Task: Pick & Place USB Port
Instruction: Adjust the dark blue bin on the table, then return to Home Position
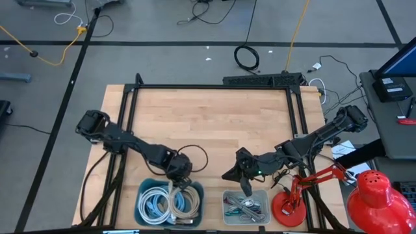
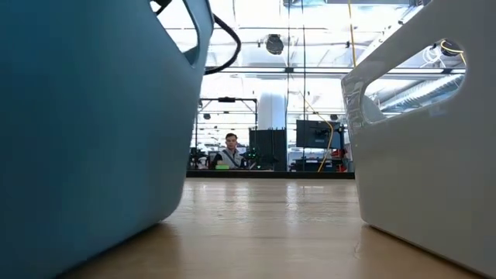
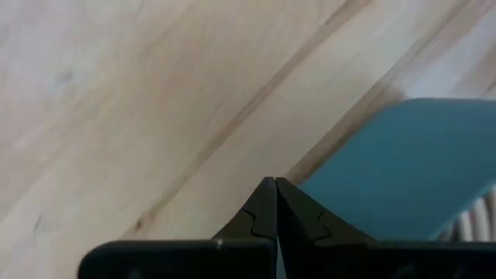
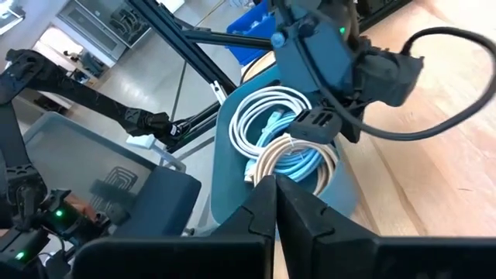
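The white bin [image 1: 266, 209] at the table's near edge holds small grey and dark USB parts with short cables [image 1: 246, 207]. My right gripper [image 1: 247, 190] hangs over that bin's far rim, fingers shut [image 4: 275, 186] with nothing between them. The teal bin [image 1: 140, 205] to its left holds coiled white, blue and beige cables [image 4: 279, 139]. My left gripper [image 1: 181, 174] is over the teal bin's far rim, shut and empty in its own wrist view [image 3: 275, 186]. It also shows in the right wrist view as the left gripper [image 4: 314, 124], just above the coils.
A red desk lamp stands with its base [image 1: 289, 208] right of the white bin and its head [image 1: 380, 201] off the table. The low view shows the teal bin's wall [image 2: 85, 132], the white bin's wall [image 2: 426, 147] and bare wood between them. A person [image 2: 229, 152] sits far behind.
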Action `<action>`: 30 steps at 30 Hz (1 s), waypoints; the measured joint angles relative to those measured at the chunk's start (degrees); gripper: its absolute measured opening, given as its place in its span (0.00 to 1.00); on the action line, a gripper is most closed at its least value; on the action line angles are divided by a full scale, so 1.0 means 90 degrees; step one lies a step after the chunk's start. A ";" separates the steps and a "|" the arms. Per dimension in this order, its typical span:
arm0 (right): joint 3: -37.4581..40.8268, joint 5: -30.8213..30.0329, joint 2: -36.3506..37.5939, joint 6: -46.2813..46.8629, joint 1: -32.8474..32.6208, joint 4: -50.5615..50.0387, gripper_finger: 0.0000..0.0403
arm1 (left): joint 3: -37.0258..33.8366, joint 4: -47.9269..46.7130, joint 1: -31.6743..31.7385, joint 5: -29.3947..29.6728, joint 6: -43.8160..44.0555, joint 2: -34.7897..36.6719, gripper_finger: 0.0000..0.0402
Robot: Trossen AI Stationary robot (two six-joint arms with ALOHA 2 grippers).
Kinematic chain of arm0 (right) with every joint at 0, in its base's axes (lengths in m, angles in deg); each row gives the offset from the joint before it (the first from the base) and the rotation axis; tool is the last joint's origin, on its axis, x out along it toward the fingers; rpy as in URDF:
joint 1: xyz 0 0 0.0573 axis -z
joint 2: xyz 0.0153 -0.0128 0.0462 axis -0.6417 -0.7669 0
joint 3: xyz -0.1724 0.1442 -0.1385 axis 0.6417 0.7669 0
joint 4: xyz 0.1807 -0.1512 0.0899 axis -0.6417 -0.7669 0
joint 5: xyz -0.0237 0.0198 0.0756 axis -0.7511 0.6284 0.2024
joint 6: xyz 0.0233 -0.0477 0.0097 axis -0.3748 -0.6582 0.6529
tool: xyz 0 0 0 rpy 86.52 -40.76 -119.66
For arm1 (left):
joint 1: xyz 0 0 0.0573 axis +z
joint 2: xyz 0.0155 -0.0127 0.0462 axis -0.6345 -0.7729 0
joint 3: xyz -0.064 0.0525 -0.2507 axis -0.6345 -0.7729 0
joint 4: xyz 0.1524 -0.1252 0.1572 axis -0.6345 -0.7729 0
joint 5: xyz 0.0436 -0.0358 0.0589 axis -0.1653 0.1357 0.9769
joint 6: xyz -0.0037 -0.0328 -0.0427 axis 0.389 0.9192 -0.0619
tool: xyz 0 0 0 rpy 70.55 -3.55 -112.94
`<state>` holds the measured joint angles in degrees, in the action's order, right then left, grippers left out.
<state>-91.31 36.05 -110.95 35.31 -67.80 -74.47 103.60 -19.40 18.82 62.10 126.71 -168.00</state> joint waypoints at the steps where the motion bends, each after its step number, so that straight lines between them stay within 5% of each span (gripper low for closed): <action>1: 0.0000 0.0000 0.0000 0.0000 0.0000 0.0000 0.00 | 0.0000 -0.0081 -0.0057 0.0019 0.0036 0.0000 0.00; 12: -0.0001 0.0022 0.0000 -0.0002 0.0000 -0.0002 0.00 | 0.0000 -0.0318 -0.0221 0.0490 0.0409 0.0033 0.00; 22: 0.0000 -0.0019 0.0000 -0.0009 0.0000 0.0065 0.00 | 0.0133 -0.0083 0.1498 0.0978 -0.0619 0.1219 0.00; 30: 0.0000 -0.1725 0.0298 -0.1450 0.0550 0.0345 0.00 | 0.0683 0.1018 0.2505 0.1057 -0.1982 0.2240 0.00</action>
<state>-91.31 20.52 -108.26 22.26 -62.85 -71.36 109.75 -10.23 41.37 71.61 108.87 -147.84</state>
